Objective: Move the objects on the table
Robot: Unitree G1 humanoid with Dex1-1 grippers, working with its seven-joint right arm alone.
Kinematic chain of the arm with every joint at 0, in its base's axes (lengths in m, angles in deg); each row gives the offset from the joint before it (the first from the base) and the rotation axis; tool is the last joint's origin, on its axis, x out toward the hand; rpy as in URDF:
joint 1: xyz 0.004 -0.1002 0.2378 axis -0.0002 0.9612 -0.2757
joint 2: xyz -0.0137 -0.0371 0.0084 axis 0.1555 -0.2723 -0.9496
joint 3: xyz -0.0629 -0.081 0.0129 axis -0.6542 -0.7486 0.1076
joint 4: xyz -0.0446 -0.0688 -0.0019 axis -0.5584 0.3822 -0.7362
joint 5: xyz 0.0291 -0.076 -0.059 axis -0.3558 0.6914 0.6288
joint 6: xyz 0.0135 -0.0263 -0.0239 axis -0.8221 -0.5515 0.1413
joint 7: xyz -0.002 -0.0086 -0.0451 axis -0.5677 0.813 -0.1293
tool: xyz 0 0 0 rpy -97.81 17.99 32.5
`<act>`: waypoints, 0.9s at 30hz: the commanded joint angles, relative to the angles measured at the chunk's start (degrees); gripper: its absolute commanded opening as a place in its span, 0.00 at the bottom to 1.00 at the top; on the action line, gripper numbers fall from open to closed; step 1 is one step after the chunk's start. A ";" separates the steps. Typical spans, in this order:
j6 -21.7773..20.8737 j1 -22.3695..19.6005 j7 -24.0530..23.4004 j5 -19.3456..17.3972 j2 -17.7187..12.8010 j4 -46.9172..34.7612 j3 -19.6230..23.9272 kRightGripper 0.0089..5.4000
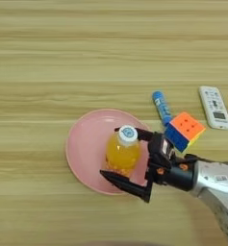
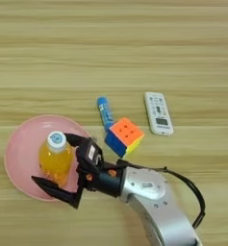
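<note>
The orange-juice bottle (image 1: 121,156) with its white cap stands upright on the right half of the round pink plate (image 1: 84,144). My right gripper (image 1: 109,152) reaches in from the lower right and is open. One black finger (image 1: 134,133) runs behind the cap and the other finger (image 1: 127,185) lies in front of the bottle's base, so the bottle sits between them. The Rubik's cube (image 1: 184,130) rests on the table just right of the plate, close above my wrist. The short blue tube (image 1: 161,106) lies behind the cube, touching or almost touching it.
A white remote control (image 1: 214,106) lies at the right, beyond the cube. The light wooden table (image 1: 62,57) stretches bare across the far half and the left. My silver forearm (image 2: 149,192) crosses the lower right.
</note>
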 commanded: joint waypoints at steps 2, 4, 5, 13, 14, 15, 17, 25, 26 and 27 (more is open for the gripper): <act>0.60 -3.03 -1.91 -3.64 0.48 -4.01 2.90 0.99; 1.23 -3.38 -2.22 -4.96 0.83 -4.65 3.61 0.99; 1.55 -3.66 -2.56 -5.68 1.09 -4.88 4.05 0.99; 6.36 -6.02 -4.63 -17.24 3.07 -9.38 9.77 0.99; 7.36 -6.31 -4.76 -19.61 3.09 -9.98 10.71 0.99; 8.25 -6.62 -4.90 -21.77 3.05 -10.45 11.72 0.99; 9.45 -6.98 -5.12 -24.06 2.70 -10.98 12.97 0.99; 12.54 -11.38 -10.45 -31.44 3.92 -9.70 19.51 0.99; 12.19 -13.04 -12.75 -30.90 4.44 -8.05 20.95 0.99; 11.87 -14.39 -14.59 -30.17 4.79 -6.65 22.01 0.99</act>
